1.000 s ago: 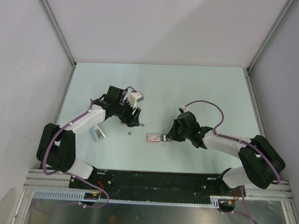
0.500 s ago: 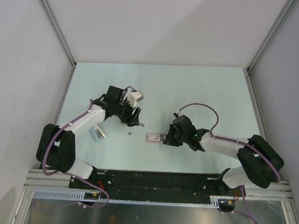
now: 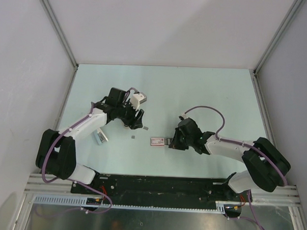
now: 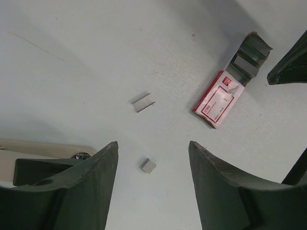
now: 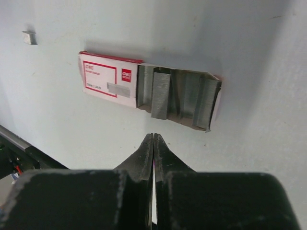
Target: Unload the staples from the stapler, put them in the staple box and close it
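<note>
Desk [image 3: 195,91]: walled on the left, far and right sides. There is wide free surface beyond both arms, and all items sit in the near half.

Stapler [image 3: 99,137]: lies on the desk at near-left, beside the left forearm and apart from both grippers. Its long axis appears to run far-left to near-right. It is too small to tell which end leads, and only the top view shows it clearly.

Left gripper [image 3: 137,123]: fingers spread wide, nothing between them.

Staples [image 3: 147,128]: loose on the desk by that gripper. The left wrist view resolves a short strip [image 4: 143,102] and a smaller bit [image 4: 148,166], lying apart.

Staple box [image 3: 158,141]: pink-red, lying flat, long axis left–right. The wrist views show its tray [image 5: 177,98] slid out, holding grey rows.

Right gripper [image 3: 170,142]: fingers pressed together, holding nothing, at the box's right end. Contact with the tray cannot be told.
</note>
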{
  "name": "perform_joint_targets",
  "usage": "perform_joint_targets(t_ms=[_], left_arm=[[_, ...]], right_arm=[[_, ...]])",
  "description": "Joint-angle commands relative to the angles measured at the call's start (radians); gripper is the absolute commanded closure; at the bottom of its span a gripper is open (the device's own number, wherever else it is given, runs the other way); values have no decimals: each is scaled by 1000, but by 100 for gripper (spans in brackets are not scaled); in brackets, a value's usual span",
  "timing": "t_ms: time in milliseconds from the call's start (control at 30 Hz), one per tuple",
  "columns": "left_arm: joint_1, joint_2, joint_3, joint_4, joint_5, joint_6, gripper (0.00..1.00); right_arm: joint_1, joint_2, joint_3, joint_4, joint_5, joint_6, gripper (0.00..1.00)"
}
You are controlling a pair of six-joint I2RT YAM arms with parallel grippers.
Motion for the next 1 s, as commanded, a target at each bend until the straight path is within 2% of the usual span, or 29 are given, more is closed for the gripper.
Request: perform_joint_targets(t_ms=[0, 967], left_arm=[[-3, -43, -6, 20, -4, 16, 34], [5, -55, -27, 24, -13, 30, 34]], right_arm=[[-9, 29, 17, 0, -7, -30, 100], [-27, 101, 78, 22, 12, -41, 100]])
